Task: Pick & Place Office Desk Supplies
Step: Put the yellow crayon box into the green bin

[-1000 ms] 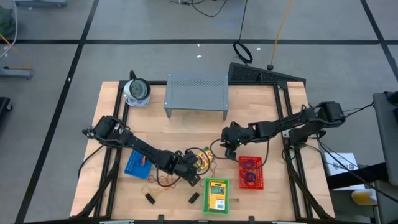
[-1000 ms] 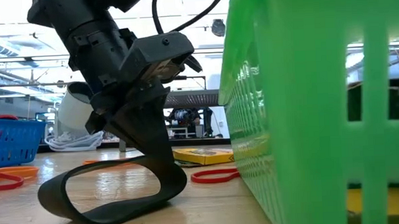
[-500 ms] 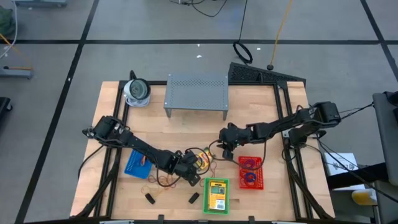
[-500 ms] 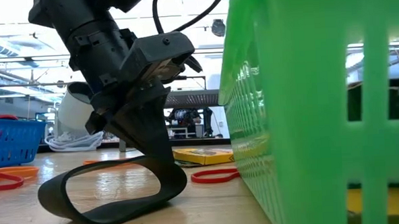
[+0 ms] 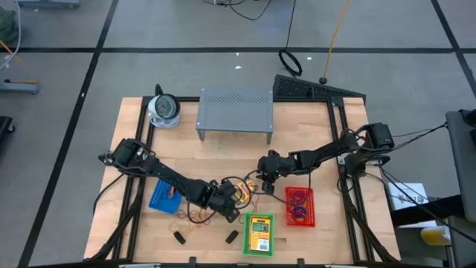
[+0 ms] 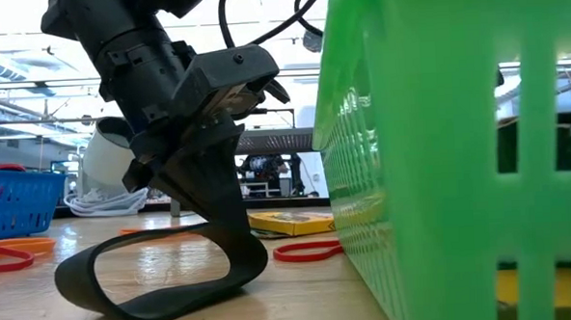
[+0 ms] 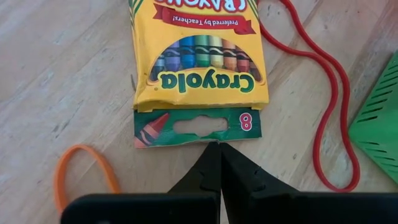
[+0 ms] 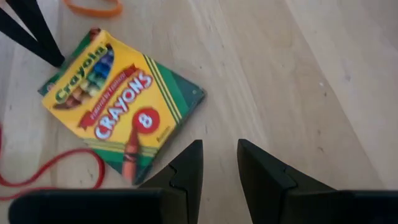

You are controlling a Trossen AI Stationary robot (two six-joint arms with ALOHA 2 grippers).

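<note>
Left wrist view puts the crayon box (image 7: 198,59) flat on the table (image 7: 56,74), its green hang tab just short of the left gripper (image 7: 219,163), whose fingers are clenched together on nothing, tips pointing at the tab's edge. An orange band (image 7: 84,174) lies on the wood at about eight o'clock from the box, and a red band (image 7: 323,118) curls past it at four o'clock, running toward the corner of the green basket (image 7: 379,124).

From overhead the box (image 5: 242,191) sits just below table centre, with the left gripper (image 5: 227,199) at its seven o'clock and the right gripper (image 5: 266,176) at its two o'clock, a little apart. The right wrist view shows the right gripper's fingers (image 8: 186,168) slightly parted, empty, hovering over bare wood beside the box's corner.

Judged by its look, the box is light thin cardboard: stiff enough to lift by opposite long edges, yet easily crushed, and likely to skate on the smooth wood if nudged. Lying flat, it offers little height; a pinch across the narrow width, or tipping up the tab end, seems the safest hold. The tab itself looks flimsy and could tear.

Outward, the red basket (image 5: 300,206) lies at four o'clock, the blue basket (image 5: 163,196) at nine, the green basket at six, and two black clips (image 5: 179,237) near the front edge.
</note>
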